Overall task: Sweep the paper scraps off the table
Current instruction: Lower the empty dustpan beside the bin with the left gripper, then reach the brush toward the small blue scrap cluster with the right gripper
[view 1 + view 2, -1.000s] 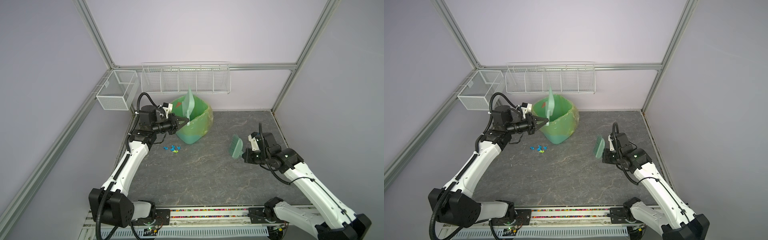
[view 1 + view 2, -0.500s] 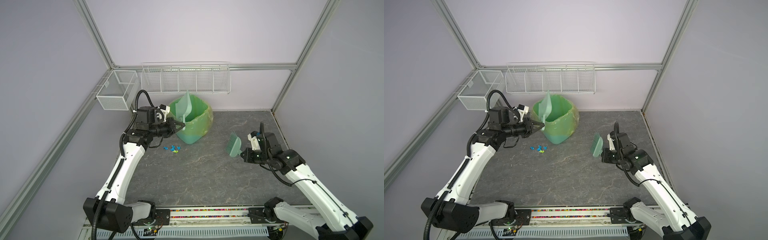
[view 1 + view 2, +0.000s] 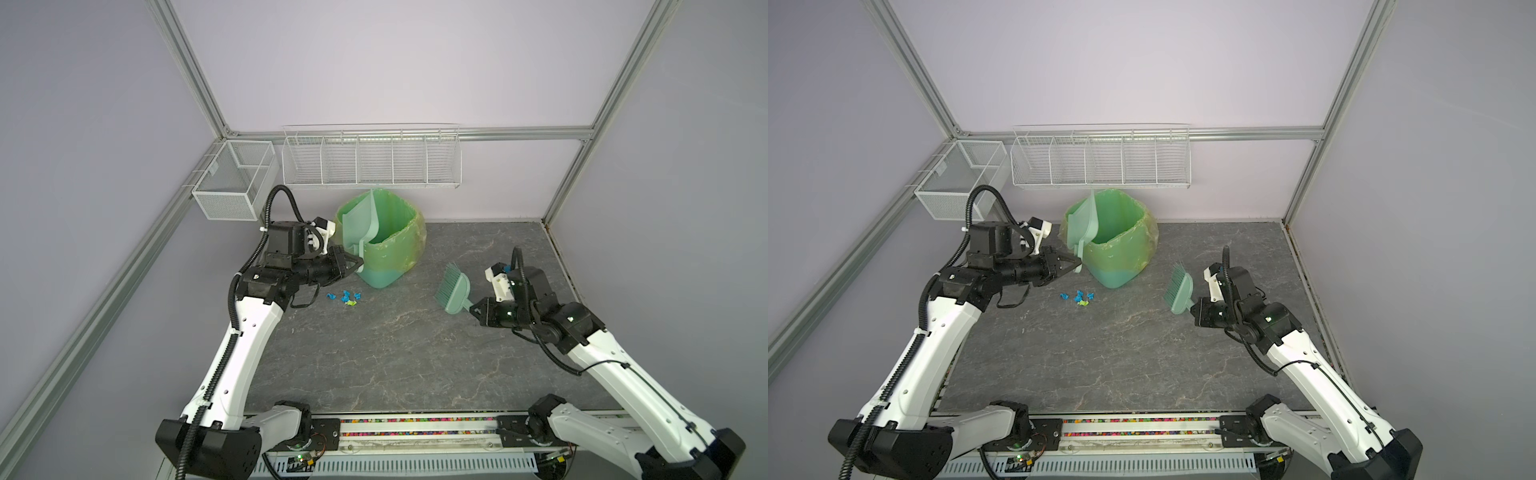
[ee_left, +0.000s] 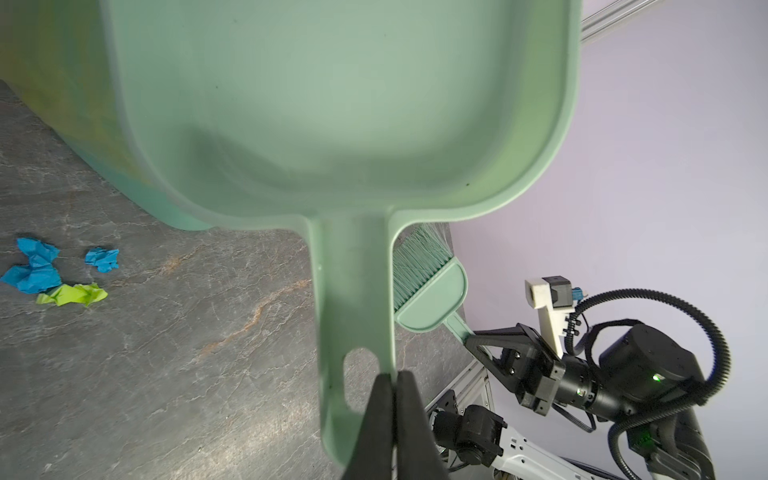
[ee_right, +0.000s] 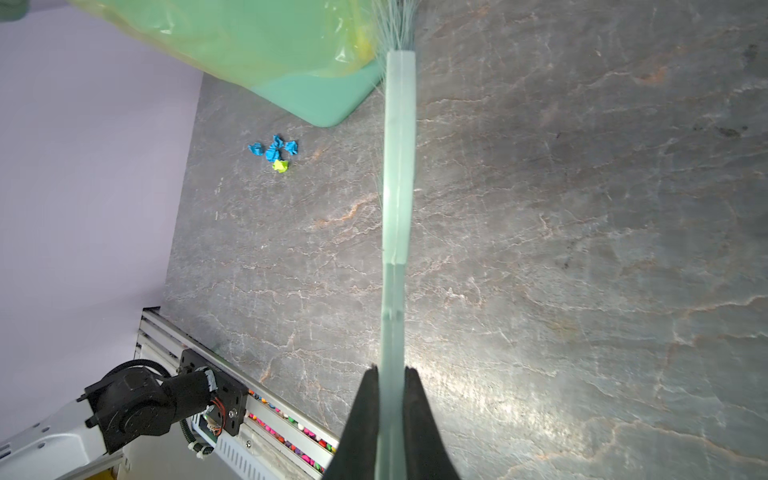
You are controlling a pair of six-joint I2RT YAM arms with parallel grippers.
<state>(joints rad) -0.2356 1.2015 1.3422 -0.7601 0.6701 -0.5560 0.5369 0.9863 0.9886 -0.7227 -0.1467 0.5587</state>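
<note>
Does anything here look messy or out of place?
Yes: a few blue and lime paper scraps lie loose on the table beside the green bin, not in it. The dustpan in the left gripper looks empty.

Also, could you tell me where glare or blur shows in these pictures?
Right wrist view: a bright glare patch on the table beside the brush, whose bristle tips are soft; the paper scraps are sharp. Left wrist view: the close dustpan looks soft, with a pale sheen on the table by its handle. Both top views: even light, faint shadows.
</note>
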